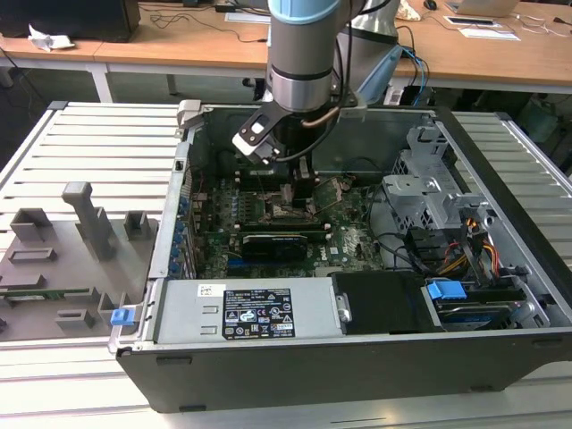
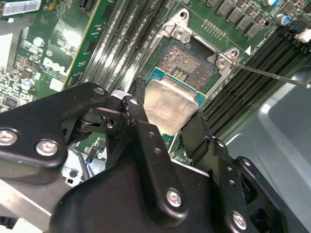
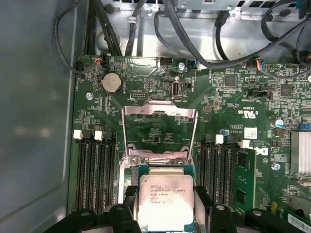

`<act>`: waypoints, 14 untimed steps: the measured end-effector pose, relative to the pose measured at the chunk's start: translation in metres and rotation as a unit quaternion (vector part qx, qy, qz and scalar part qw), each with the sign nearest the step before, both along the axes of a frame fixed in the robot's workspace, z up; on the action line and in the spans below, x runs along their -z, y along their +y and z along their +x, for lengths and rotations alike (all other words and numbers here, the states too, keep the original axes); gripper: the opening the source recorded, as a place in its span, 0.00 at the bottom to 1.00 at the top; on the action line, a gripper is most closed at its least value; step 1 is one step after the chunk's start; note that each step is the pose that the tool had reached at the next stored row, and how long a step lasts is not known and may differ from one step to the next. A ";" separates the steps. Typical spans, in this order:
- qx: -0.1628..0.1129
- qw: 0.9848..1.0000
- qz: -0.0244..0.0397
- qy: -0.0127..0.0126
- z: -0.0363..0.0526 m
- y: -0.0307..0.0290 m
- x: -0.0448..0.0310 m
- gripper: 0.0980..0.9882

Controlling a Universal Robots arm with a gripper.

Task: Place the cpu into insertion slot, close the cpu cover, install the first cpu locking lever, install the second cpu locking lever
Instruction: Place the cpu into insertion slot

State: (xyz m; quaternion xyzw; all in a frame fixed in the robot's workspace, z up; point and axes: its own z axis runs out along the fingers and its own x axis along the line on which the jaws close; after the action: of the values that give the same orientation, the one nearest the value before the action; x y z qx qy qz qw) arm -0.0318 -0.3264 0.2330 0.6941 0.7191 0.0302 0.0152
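The black claw (image 2: pixel 170 114) is clamped on the small flat square silver cpu (image 2: pixel 167 103), right by the open slot (image 2: pixel 190 62) mid-board. The thin grey metal cpu cover (image 3: pixel 158 127) is flipped open; long black memory slots (image 3: pixel 95 174) crowd both sides.

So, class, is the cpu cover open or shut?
Open: the cpu cover lies swung back off the socket; the cpu sits between the jaws.

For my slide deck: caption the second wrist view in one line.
Gripper holds the cpu by two opposite edges at the rim of the uncovered socket on the motherboard.
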 end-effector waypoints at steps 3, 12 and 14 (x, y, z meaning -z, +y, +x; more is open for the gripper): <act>0.000 1.000 0.000 0.000 -0.0029 0.0003 0.0046 0.50; 0.002 1.000 0.000 0.000 -0.0053 0.0004 0.0086 0.50; 0.002 1.000 0.000 0.000 -0.0057 0.0004 0.0087 0.50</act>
State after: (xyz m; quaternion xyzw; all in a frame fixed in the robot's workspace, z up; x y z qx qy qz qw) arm -0.0375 -0.3259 0.2243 0.6955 0.7178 0.0302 0.0151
